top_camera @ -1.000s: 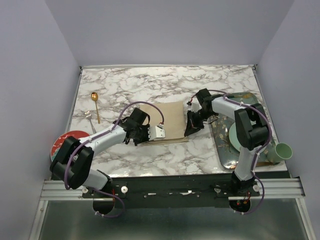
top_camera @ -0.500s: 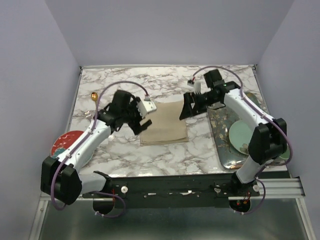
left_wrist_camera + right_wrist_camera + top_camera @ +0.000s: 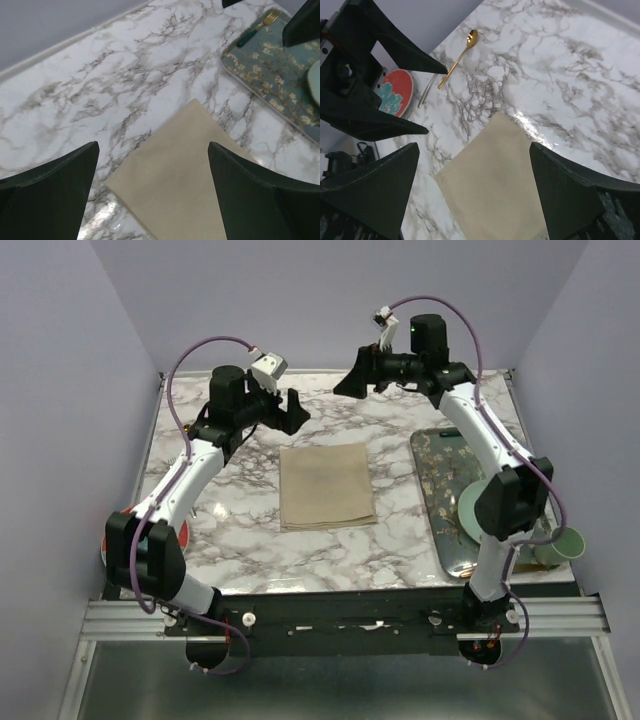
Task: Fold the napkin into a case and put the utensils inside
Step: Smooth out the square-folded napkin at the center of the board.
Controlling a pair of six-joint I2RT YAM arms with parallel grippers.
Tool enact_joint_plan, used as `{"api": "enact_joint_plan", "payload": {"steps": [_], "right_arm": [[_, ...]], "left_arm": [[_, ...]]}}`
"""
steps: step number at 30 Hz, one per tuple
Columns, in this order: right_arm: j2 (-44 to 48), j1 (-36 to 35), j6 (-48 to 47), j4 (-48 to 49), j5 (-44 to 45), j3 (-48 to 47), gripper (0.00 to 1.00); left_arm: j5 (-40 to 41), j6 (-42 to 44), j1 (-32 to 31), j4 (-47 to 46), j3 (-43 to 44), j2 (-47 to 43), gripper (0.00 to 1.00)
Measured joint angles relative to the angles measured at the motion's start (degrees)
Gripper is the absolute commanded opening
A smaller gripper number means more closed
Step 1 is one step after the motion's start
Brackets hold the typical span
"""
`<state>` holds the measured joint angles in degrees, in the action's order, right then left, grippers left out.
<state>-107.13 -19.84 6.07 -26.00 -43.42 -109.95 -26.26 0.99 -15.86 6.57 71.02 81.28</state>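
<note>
The beige napkin (image 3: 326, 486) lies flat mid-table, folded to a broad rectangle rather than a narrow case; it also shows in both wrist views (image 3: 185, 170) (image 3: 495, 185). My left gripper (image 3: 293, 408) (image 3: 152, 147) hangs open high above the napkin's far left corner, holding nothing. My right gripper (image 3: 348, 375) (image 3: 473, 146) hangs open above its far right side, also empty. The gold spoon (image 3: 462, 50) and the thin fork (image 3: 426, 92) lie on the marble at the far left. My left arm hides them in the top view.
A floral teal tray (image 3: 440, 455) at the right holds a green plate (image 3: 478, 510) and a green-handled fork (image 3: 257, 27). A green cup (image 3: 566, 542) stands at the right edge. A red plate (image 3: 395, 95) sits near the utensils.
Both grippers were shut at the napkin's side edges a second ago. They opened, let go, and rose back towards the far edge. The napkin stays folded flat.
</note>
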Motion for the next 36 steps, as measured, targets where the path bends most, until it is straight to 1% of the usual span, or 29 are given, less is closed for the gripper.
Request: {"api": "enact_joint_plan", "payload": {"steps": [1,2,3,4,7,9,10,13,16,17,21,28,36], "right_arm": [[-2.54,0.07,3.67,1.97,-1.99,-0.50,1.00],[-4.48,0.07,5.66,3.13,-2.99,-0.42,1.00],[-6.78,0.09,9.60,5.46,-4.35,0.76,1.00],[-7.61,0.09,11.80,7.45,-5.01,2.62,1.00],[-10.43,0.28,22.29,13.79,-7.45,11.98,1.00],[-12.48,0.28,28.26,17.68,-8.61,16.09,1.00],[-13.14,0.28,30.77,19.28,-8.87,17.22,1.00],[-14.78,0.28,37.11,25.53,-9.81,20.46,1.00],[-16.70,0.28,43.39,33.05,-10.56,22.27,1.00],[-17.09,0.28,44.46,34.16,-10.60,22.43,1.00],[-20.37,0.28,48.19,39.50,-10.73,23.02,1.00],[-25.81,1.07,49.66,41.57,-10.08,23.41,1.00],[-26.58,3.30,52.00,43.30,-10.12,25.53,1.00]], "left_arm": [[-1.60,-5.07,0.61,-2.08,0.57,3.54,0.99],[-2.16,-7.45,0.94,-3.08,0.57,5.29,0.99],[-3.15,-12.39,1.31,-4.90,0.15,7.48,0.99],[-3.74,-15.93,1.46,-6.67,-0.59,8.76,0.99],[-6.10,-28.57,2.03,-15.65,-5.44,13.31,0.99],[-7.08,-34.56,2.03,-19.74,-6.93,15.98,0.99],[-7.65,-38.97,2.03,-23.26,-7.89,18.53,0.99],[-8.85,-47.04,2.03,-30.32,-9.11,23.85,0.99],[-9.84,-52.92,2.10,-35.89,-9.11,27.93,0.99],[-10.27,-54.88,2.16,-37.77,-9.11,29.20,0.99],[-10.75,-59.04,2.29,-41.77,-9.01,32.89,0.99],[-10.73,-61.51,3.89,-44.04,-9.49,38.49,0.99],[-12.28,-62.58,6.19,-46.82,-11.85,38.99,0.99]]}}
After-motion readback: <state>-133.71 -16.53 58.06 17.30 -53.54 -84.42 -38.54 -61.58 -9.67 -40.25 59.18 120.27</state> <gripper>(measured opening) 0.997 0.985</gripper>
